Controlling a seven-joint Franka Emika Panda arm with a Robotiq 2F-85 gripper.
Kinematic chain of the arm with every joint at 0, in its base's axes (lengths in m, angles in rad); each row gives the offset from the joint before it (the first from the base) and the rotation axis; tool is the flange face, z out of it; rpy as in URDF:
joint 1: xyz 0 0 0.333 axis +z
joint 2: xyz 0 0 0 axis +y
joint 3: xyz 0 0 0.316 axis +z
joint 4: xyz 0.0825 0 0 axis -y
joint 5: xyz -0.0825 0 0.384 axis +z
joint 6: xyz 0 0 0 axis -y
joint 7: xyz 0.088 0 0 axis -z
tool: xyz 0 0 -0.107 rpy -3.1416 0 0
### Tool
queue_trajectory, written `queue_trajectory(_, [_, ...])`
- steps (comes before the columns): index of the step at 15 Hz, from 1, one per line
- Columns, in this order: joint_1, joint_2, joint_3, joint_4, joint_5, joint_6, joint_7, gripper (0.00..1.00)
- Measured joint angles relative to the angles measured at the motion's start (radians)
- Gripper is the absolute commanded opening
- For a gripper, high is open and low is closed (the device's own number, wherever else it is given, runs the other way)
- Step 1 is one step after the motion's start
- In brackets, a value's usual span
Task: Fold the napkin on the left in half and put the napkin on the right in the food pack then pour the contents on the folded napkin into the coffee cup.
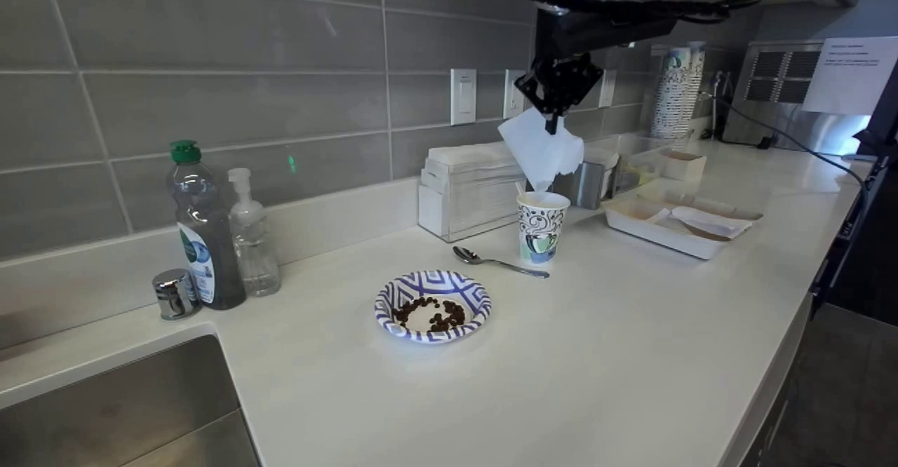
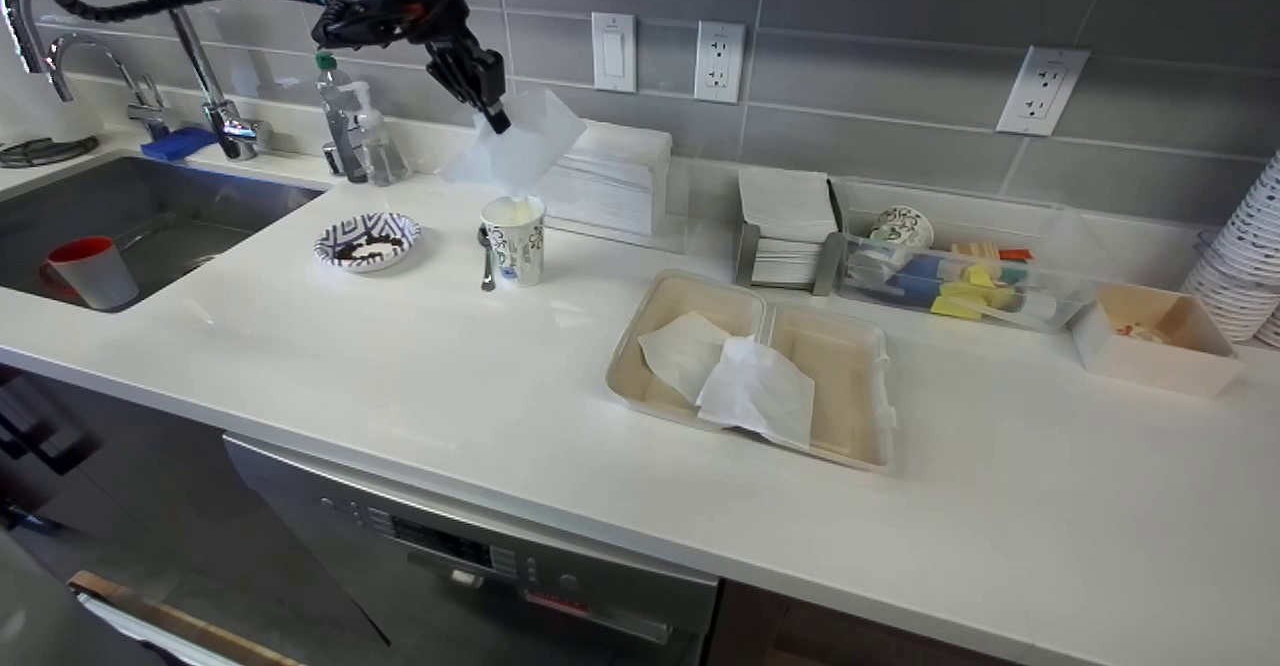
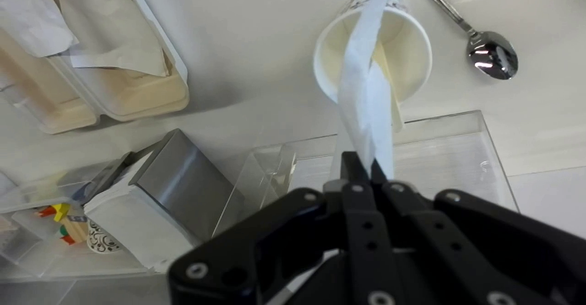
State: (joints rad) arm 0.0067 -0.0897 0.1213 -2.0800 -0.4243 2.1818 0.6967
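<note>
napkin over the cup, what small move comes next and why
Probably a gentle shake of the napkin: the end effector is shut on it, and it hangs over the mouth of the coffee cup, so anything caught in it would likely drop in. The cup's visible inside shows just a pale stick. Whether the napkin holds anything, I can't tell.

A green-capped bottle [image 1: 208, 242] stands beside a pump dispenser [image 1: 255, 253], a mug [image 2: 97, 276] in the sink [image 2: 200, 208].

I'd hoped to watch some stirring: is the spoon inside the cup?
No, the spoon lies on the counter beside the cup.
</note>
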Motion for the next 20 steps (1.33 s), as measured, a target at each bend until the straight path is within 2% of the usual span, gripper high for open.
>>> queue_trajectory(8, [0.015,0.000,0.015,-0.014,-0.132,0.000,0.153,0.00])
queue_trajectory(20, [0.047,-0.019,0.032,-0.054,-0.260,0.001,0.310,0.00])
